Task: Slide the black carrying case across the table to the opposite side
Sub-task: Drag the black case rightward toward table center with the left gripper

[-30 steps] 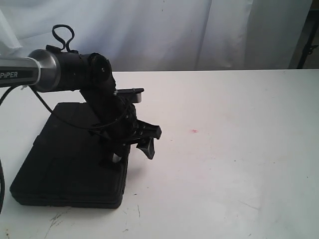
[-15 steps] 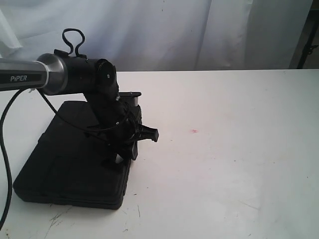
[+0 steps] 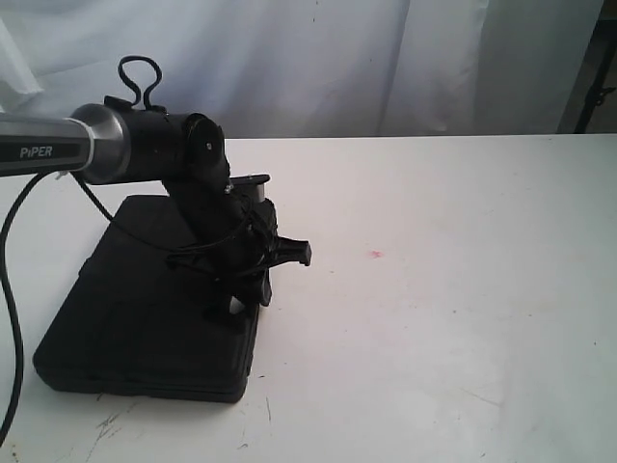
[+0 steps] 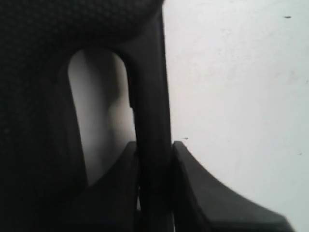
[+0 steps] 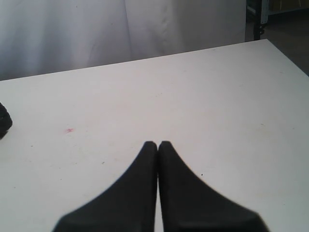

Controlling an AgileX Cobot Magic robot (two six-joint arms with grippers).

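The black carrying case (image 3: 135, 309) lies flat on the left part of the white table (image 3: 453, 318). My left gripper (image 3: 258, 282) is at the case's right edge, shut on its handle. In the left wrist view the handle bar (image 4: 149, 96) runs between the two fingers of the left gripper (image 4: 154, 147), with the textured case body (image 4: 38, 96) beside it. My right gripper (image 5: 158, 144) is shut with nothing in it, hovering over bare table (image 5: 203, 82); it is out of the exterior view.
A small pink spot (image 3: 375, 254) marks the tabletop right of the case. Dark scuffs (image 3: 111, 424) lie near the front edge. A white curtain (image 3: 318, 58) hangs behind the table. The arm's cable (image 3: 10, 289) loops down at the far left.
The left arm has shifted to the right and the case has slid a little to the right with it. The gripper's fingers have drawn together on the handle.
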